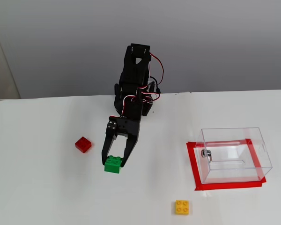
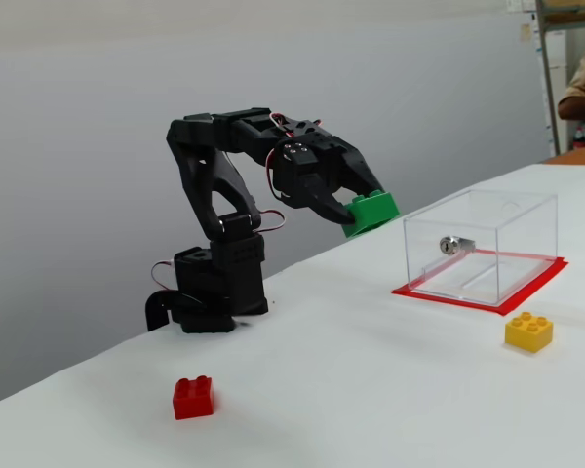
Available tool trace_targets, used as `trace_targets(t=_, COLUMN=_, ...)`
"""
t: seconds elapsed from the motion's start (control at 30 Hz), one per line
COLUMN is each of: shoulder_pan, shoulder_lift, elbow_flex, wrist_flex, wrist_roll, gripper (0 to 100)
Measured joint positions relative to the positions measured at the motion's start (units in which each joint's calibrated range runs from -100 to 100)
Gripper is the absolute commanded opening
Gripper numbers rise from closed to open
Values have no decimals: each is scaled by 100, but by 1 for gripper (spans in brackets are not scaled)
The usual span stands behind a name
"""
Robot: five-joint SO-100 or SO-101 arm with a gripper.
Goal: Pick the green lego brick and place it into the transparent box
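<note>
3 bricks show in a fixed view from above: I see the gripper (image 1: 113, 161) clamped on the green brick (image 1: 112, 164), with the red brick (image 1: 83, 144) to its left and the yellow brick (image 1: 181, 206) lower right. I see the clear box (image 1: 235, 154) standing on a red tape frame (image 1: 193, 164) at right. From my side fixed view, the gripper (image 2: 356, 216) holds the green brick (image 2: 372, 212) in the air above the white table (image 2: 370, 390), left of the clear box (image 2: 483, 244).

Red brick (image 1: 83, 144), yellow brick (image 1: 181, 206), red tape (image 1: 193, 165), white table (image 1: 47, 187).
</note>
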Motion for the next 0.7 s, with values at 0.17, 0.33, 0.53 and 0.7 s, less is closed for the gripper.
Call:
trace_targets(t=0.17, shoulder_pan=-620, shoulder_lift=-203, elbow_flex=0, wrist_flex=0, wrist_roll=0, gripper=11)
trace_targets(t=0.33, shoulder_pan=-1175, shoulder_lift=-228, elbow_flex=0, wrist_flex=0, wrist_roll=0, gripper=11)
trace_targets(t=0.53, shoulder_pan=-2094, shoulder_lift=-228, elbow_flex=0, wrist_flex=0, wrist_roll=0, gripper=11)
trace_targets(t=0.7, shoulder_pan=-2724, shoulder_lift=-228, elbow_flex=0, wrist_flex=0, wrist_roll=0, gripper=11)
